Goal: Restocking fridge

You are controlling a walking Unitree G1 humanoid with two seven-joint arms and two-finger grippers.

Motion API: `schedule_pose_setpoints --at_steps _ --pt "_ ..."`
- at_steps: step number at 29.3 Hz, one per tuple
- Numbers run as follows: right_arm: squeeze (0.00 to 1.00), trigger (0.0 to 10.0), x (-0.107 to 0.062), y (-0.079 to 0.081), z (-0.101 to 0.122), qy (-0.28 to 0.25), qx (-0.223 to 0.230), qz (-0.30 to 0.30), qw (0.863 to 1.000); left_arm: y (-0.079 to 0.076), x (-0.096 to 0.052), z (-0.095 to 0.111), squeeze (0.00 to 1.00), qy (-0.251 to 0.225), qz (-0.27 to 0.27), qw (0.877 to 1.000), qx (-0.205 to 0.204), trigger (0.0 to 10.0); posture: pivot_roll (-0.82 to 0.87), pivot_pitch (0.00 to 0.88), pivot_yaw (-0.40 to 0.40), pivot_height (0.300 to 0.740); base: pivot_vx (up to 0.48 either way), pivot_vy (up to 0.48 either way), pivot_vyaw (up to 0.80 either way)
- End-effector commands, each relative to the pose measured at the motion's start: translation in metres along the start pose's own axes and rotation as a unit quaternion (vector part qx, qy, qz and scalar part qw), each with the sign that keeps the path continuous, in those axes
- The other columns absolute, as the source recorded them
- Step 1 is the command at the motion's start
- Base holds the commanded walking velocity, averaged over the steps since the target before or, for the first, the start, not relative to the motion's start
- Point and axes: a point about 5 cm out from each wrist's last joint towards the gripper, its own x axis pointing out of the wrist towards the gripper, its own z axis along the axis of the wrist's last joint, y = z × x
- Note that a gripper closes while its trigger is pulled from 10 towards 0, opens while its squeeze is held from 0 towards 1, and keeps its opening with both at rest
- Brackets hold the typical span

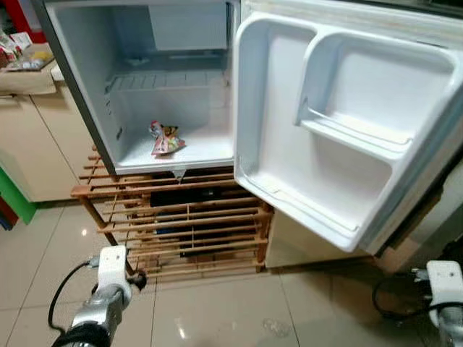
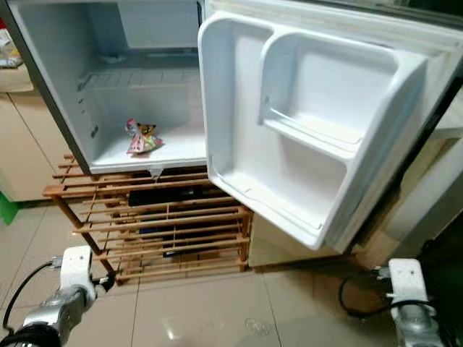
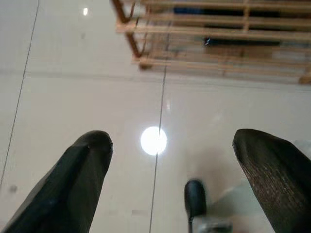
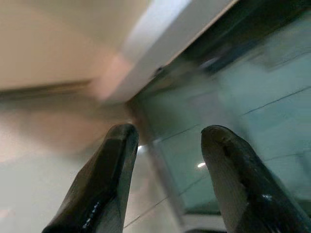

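The small white fridge point(image 1: 87, 65) stands open on a wooden slatted rack point(image 1: 181, 217). Its door point(image 1: 340, 123) is swung out to the right, with bare door shelves. One colourful snack packet point(image 1: 166, 139) lies on the fridge floor, under a wire shelf point(image 1: 163, 81). My left arm point(image 1: 108, 289) hangs low at the left over the floor, and the left gripper point(image 3: 172, 140) is open with nothing between its fingers. My right arm point(image 1: 443, 285) hangs low at the right below the door. Its gripper point(image 4: 170, 132) is open and holds nothing.
A beige cabinet point(image 1: 36, 137) with packets on top stands left of the fridge. Glossy floor tiles point(image 1: 217, 311) stretch in front of the rack. The open door juts out above my right arm, and a dark cabinet edge point(image 1: 419, 210) sits behind it.
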Motion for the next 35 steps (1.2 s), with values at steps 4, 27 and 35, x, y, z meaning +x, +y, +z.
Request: schedule_pose_setpoints --at_steps 4,27,35 --pt "0.00 10.0 0.006 -0.016 0.044 -0.091 -0.003 -0.076 0.993 0.012 -0.002 -0.028 0.00 0.049 0.014 0.998 0.026 10.0 -0.17 0.000 0.048 0.740 0.000 0.000 0.00" --pt "0.00 10.0 -0.029 0.082 0.121 -0.220 0.159 0.309 0.912 0.018 -0.011 -0.084 0.00 0.138 -0.012 0.962 0.236 10.0 -0.18 0.000 0.061 0.740 0.000 0.000 0.00" --pt "0.00 10.0 -0.097 0.108 0.082 -0.173 0.057 0.611 0.770 0.023 -0.036 -0.150 0.00 0.262 -0.136 0.863 0.411 10.0 -0.20 0.000 0.076 0.740 0.000 0.000 0.00"
